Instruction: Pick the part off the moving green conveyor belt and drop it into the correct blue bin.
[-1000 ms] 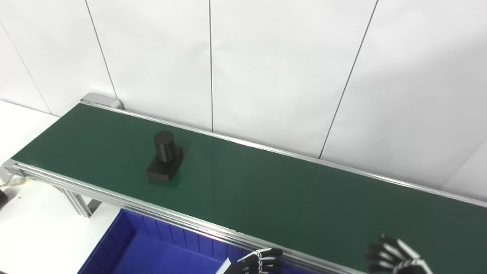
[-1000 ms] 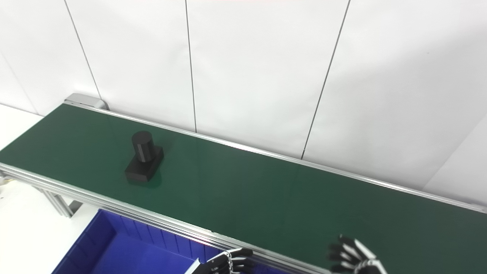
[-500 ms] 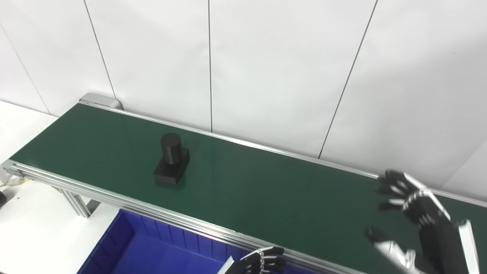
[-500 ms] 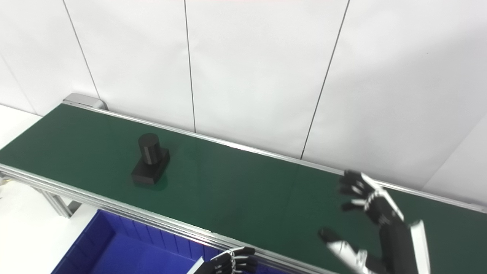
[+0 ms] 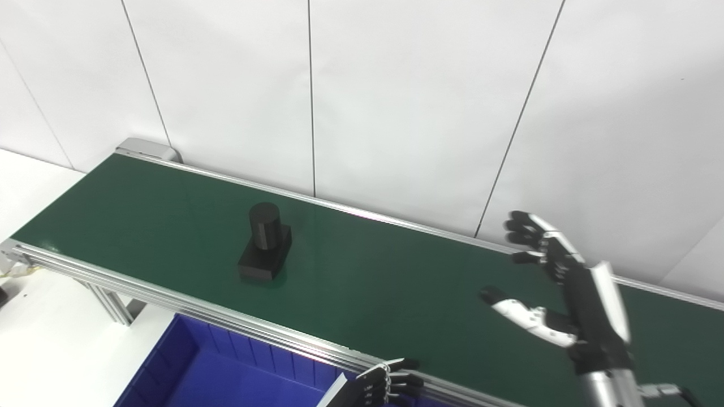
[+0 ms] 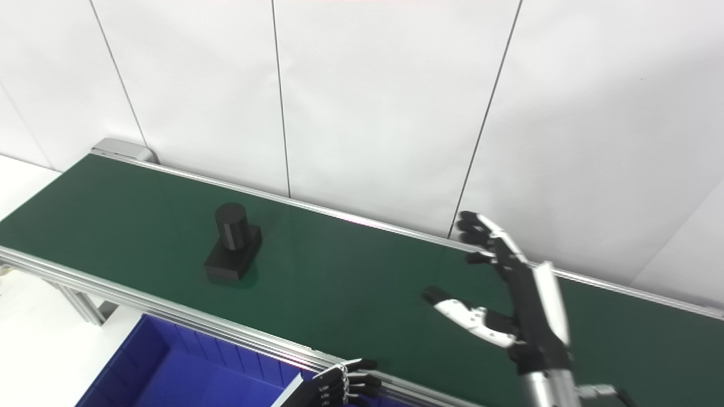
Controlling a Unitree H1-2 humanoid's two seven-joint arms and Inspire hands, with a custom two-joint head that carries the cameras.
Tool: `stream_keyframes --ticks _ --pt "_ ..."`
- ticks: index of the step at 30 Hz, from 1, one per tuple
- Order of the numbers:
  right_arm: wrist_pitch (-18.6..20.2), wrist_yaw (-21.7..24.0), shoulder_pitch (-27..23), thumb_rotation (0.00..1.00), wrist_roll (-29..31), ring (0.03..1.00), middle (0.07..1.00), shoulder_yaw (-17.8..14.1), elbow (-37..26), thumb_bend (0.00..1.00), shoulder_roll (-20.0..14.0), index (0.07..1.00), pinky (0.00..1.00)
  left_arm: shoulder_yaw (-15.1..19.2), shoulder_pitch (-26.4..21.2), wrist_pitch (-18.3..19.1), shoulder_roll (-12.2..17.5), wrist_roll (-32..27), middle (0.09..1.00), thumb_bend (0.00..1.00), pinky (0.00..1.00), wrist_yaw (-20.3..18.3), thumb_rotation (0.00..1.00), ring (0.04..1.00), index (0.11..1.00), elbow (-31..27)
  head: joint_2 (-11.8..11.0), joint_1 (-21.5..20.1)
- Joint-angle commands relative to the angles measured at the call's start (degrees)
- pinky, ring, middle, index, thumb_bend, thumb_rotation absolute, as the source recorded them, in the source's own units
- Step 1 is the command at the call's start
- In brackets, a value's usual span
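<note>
Right hand (image 5: pixel 571 294) is raised above the right part of the green conveyor belt (image 5: pixel 367 282), arm coming up from the bottom right corner, forearm near vertical. Palm faces left toward the part, fingers (image 5: pixel 531 234) spread wide and pointing up and left, thumb (image 5: pixel 517 311) stuck out low to the left, well apart from the fingers. Holds nothing, touches nothing; it hangs over the belt surface near the far rail.

Left hand (image 5: pixel 384 384) sits low at the bottom edge, just at the near aluminium rail (image 5: pixel 169 297) of the conveyor, above the right end of the blue bin (image 5: pixel 186 367). Only the fingertips and knuckles show, fingers lying side by side and pointing right, curled somewhat; whether they are properly closed or loose I cannot tell, most of the hand is cut off by the frame. Nothing seen in it.

The part (image 5: pixel 264 243) is black, a short upright cylinder on a flat rectangular base, standing on the belt left of centre, about midway between the near and far rails. Well apart from both hands, right hand far off to its right.

Blue bin is below the belt's near side, at bottom left, only partly in view, ribbed inner wall visible. White panelled wall (image 5: pixel 396 102) behind the conveyor
</note>
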Motion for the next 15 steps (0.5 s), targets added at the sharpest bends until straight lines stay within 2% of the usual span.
stream_keyframes --ticks 1,4,10,15 --pt "0.55 -0.17 -3.37 0.4 -1.5 0.809 0.843 0.55 0.47 0.66 0.91 0.864 0.7 -0.01 -0.51 -2.55 -0.01 -0.72 0.768 0.81 0.68 -0.47 0.38 0.733 0.835 -1.0 0.05 -0.08" --pt "0.57 -0.71 -5.66 0.4 -3.93 0.815 0.843 1.91 5.1 0.66 1.88 0.867 0.72 0.15 -0.49 -2.53 -0.13 -0.81 0.766 0.82 0.68 -0.5 0.38 0.732 0.833 -0.9 0.05 -0.08" --pt "-2.13 -2.43 -9.54 0.41 -5.54 0.829 0.845 3.55 14.45 0.69 3.81 0.864 0.75 0.31 -0.26 -2.52 -0.15 -0.8 0.765 0.82 0.67 -0.52 0.39 0.731 0.832 -1.25 0.36 0.11" --pt "-1.46 -2.77 -11.98 0.43 -6.39 0.832 0.866 4.89 18.08 0.71 5.22 0.871 0.74 0.38 -0.26 -2.56 -0.02 -0.58 0.763 0.81 0.67 -0.58 0.38 0.729 0.831 -1.35 0.42 0.01"
